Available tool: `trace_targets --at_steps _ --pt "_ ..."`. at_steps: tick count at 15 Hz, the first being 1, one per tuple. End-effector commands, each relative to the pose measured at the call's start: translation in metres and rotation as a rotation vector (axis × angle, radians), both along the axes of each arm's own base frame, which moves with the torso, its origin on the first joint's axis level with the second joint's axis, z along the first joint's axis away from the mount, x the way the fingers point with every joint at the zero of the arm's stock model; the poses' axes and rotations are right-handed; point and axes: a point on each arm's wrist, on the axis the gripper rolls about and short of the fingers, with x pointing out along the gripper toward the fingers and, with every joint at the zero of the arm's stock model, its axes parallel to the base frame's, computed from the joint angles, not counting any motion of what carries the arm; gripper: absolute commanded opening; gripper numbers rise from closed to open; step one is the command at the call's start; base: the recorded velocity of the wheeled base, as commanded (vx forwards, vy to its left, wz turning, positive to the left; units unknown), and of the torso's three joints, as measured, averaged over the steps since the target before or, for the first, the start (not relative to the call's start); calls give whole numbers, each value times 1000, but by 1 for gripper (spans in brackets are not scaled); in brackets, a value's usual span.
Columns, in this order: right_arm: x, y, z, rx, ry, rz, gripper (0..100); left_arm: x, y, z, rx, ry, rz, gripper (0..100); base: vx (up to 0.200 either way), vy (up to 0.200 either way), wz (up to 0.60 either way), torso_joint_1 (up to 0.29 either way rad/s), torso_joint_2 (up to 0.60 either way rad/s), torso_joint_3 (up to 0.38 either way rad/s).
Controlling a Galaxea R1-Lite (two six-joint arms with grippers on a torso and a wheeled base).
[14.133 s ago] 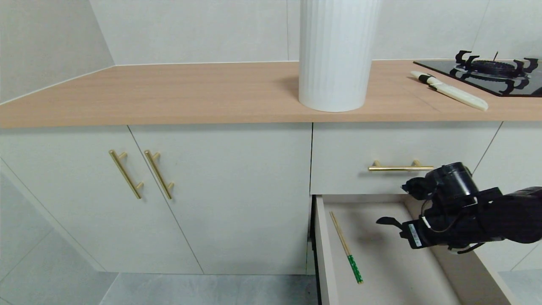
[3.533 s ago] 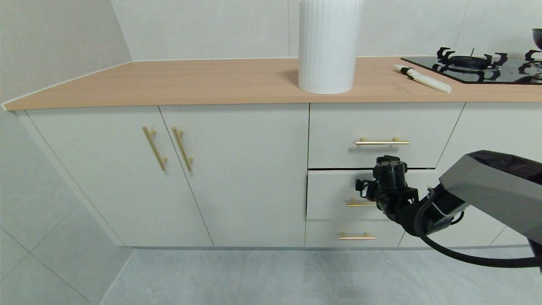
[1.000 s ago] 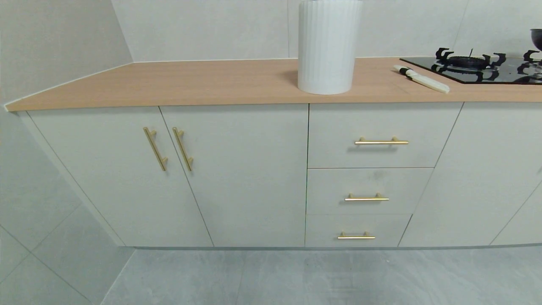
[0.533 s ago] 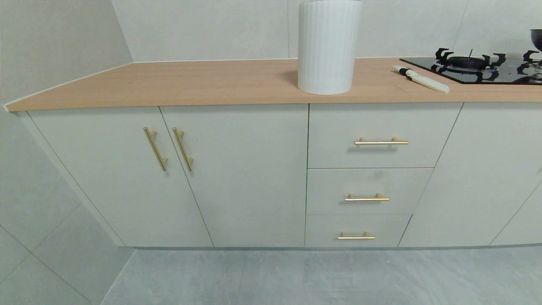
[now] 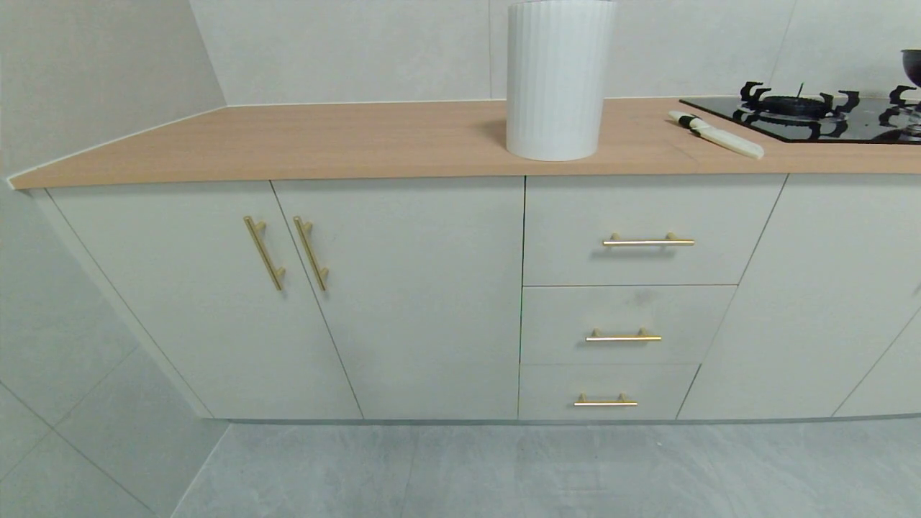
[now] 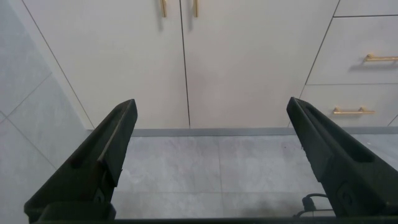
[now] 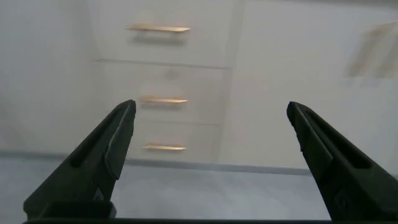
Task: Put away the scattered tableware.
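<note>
While both arms hang low before the cabinets, one piece of tableware lies out on the counter [image 5: 324, 140].

Left hand [image 6: 210, 109]: fingers spread wide, nothing between them, facing the foot of the cabinet doors [image 5: 286, 253] and the floor.

Mid-scene: a tall white ribbed canister [image 5: 559, 79] stands upright on the counter. Below it and a little to the right is a stack of three drawers [image 5: 626, 288], all shut, each with a brass bar handle.

Right hand [image 7: 210, 107]: fingers also wide apart and empty, facing the drawer stack.

Right of the canister and well apart from it lies the knife [image 5: 716, 134], flat on the counter just beside the near-left corner of the hob [image 5: 813, 115]. Its handle end points far-left and has a dark band. The pale blade runs near-right.

Handling, as a judgement:
- The knife looks light and rigid.
- The pale blade may be ceramic, so brittle if dropped or knocked.
- The surfaces look smooth and likely slick.
- It lies low and flat, so there is little height to pinch.
- The best hold is across the handle by the dark band, clear of the blade.
- A drawer must be pulled open by its bar first.
</note>
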Motion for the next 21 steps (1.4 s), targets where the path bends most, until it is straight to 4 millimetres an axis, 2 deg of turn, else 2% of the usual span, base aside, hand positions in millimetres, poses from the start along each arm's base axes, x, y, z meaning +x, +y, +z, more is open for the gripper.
trace_targets --at_steps 1,3,5,19,21 --pt "12 1 -25 10 56 56 100 0 0 0 -1 1 0 100 0 0 0 0 0 0" --pt "17 2 -39 10 85 65 100 0 0 0 0 1 0 100 0 0 0 0 0 0" --pt "19 2 -45 9 108 70 100 0 0 0 0 1 0 100 0 0 0 0 0 0" --pt "19 2 -47 22 129 66 100 0 0 0 0 1 0 100 0 0 0 0 0 0" --pt "19 2 -47 22 129 66 100 0 0 0 0 1 0 100 200 0 0 7 -2 2"
